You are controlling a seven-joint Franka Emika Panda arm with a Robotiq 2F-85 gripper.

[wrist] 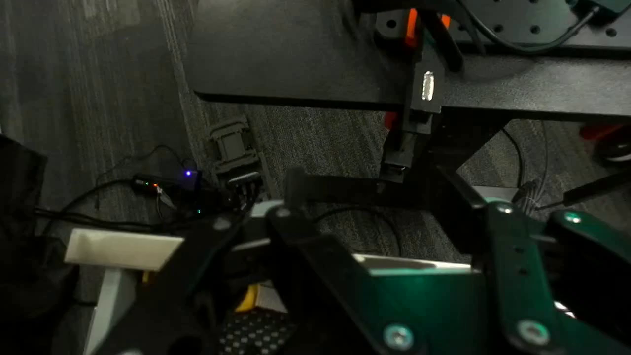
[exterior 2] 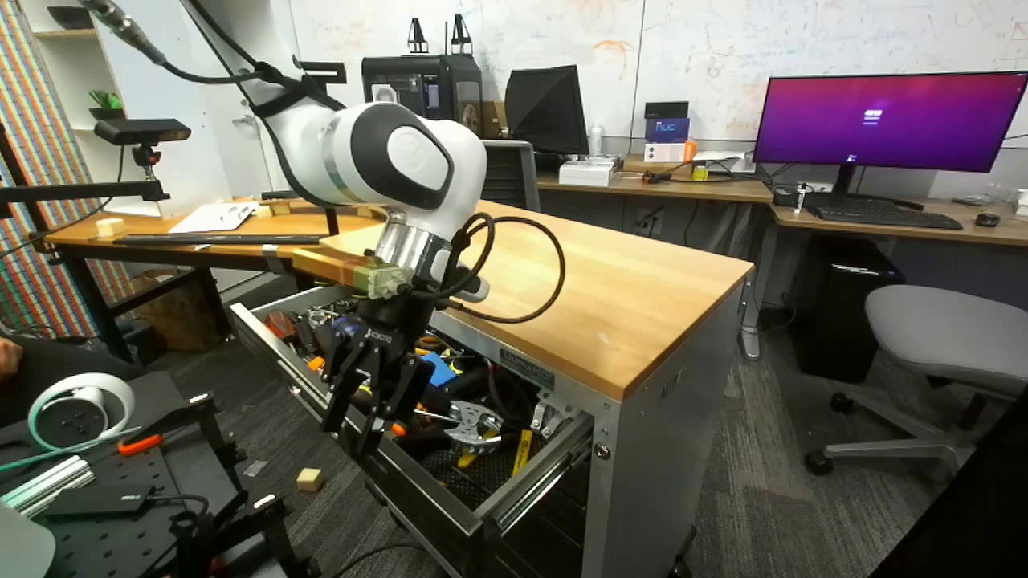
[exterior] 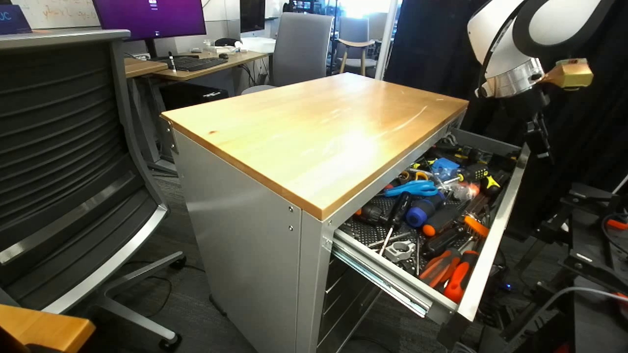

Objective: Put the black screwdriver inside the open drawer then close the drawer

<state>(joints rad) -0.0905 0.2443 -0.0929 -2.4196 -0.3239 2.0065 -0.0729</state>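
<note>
The grey drawer (exterior: 496,235) is pulled out from under the wooden top and is full of tools; its front edge also shows in an exterior view (exterior 2: 426,482) and in the wrist view (wrist: 123,249). My gripper (exterior 2: 351,429) is open with nothing visible between its fingers. It points down at the drawer's front edge, and in an exterior view (exterior: 543,151) it stands just outside the far end of the front panel. In the wrist view, the fingertips (wrist: 372,187) are over the floor beyond the panel. Contact cannot be told. The black screwdriver cannot be picked out among the dark tools.
The cabinet's wooden top (exterior: 314,127) stands behind the drawer. A black cart (exterior 2: 120,498) with cables faces the drawer front, with a floor gap between. A blue-handled pair of scissors (exterior: 412,188) and orange-handled tools (exterior: 458,279) lie in the drawer. An office chair (exterior: 73,162) stands beside the cabinet.
</note>
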